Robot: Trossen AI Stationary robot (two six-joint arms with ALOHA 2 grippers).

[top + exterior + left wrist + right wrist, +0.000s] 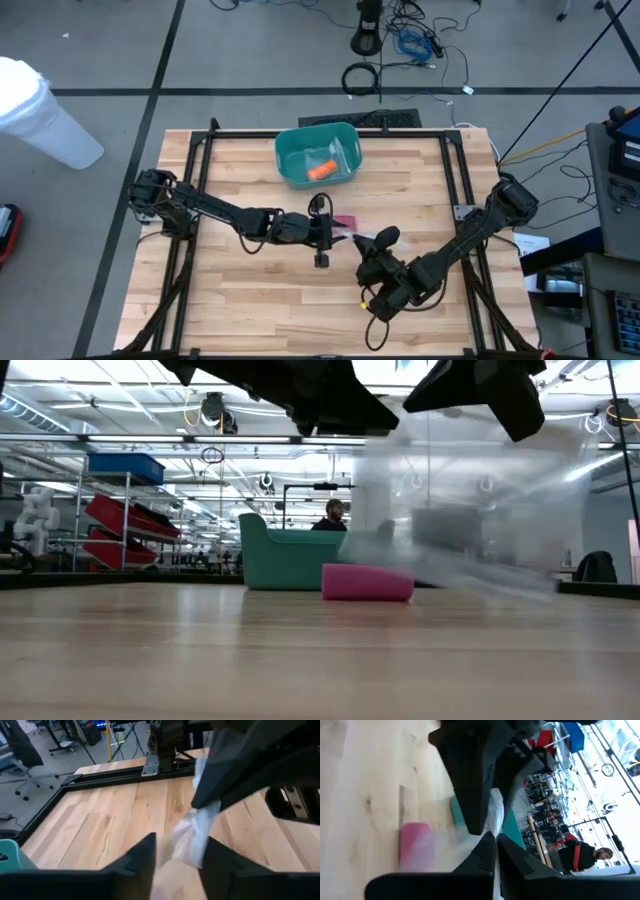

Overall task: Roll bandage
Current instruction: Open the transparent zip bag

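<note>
**Two pincers meet at a clear plastic bag at the middle of the counter**

A teal tub (pixel 318 154) sits at twelve o'clock on the wooden counter (pixel 250 300), near its far edge. Inside it lies one orange object (pixel 321 170), too small to identify; a paler patch beside it cannot be made out. In the low view the tub (pixel 285 558) shows behind a pink roll (pixel 367 582) that lies on its side on the wood.

The bandage (pixel 192 832) is the pink roll; above it is a clear, crumpled plastic bag. It hangs in the air just above the centre of the counter, stretched between the two pincers. From the low camera it reads as a pale blurred sheet (pixel 470 530) slanting down toward three o'clock. The right wrist camera shows a white fold of it (pixel 495 815) running up from the right pincer's tips.

The left pincer (pixel 335 232) reaches in from nine o'clock to the centre, right beside the pink roll (pixel 343 223). Its fingers (pixel 137 865) stand apart on either side of the bag; whether they press it cannot be told. The right pincer (pixel 372 241) comes in from four o'clock, its fingers (pixel 481 852) pinched tight together on the bag. The two pincers are just beside each other.
</note>
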